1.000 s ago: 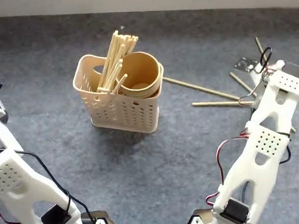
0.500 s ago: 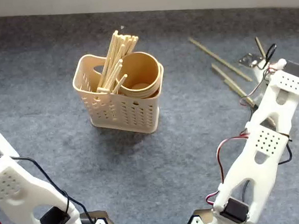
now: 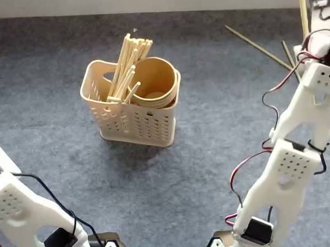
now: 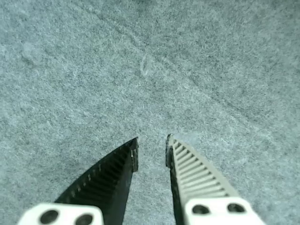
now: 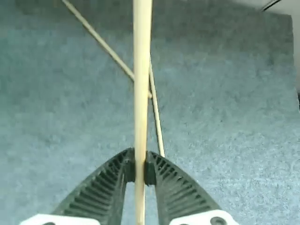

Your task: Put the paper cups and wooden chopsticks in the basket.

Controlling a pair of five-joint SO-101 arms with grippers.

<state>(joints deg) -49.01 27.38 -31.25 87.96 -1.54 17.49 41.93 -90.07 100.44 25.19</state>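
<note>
Right claw pinching thin pale wooden chopstick, long axis in line with the claw; cream perforated plastic basket well apart, leftward.

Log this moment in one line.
right claw shut on chopstick | left claw open | basket holds paper cups, chopsticks | loose chopsticks on carpet

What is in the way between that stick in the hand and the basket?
Nothing visible: bare carpet lies between the right hand's chopstick and the basket, though a cup and chopsticks crowd it.
</note>
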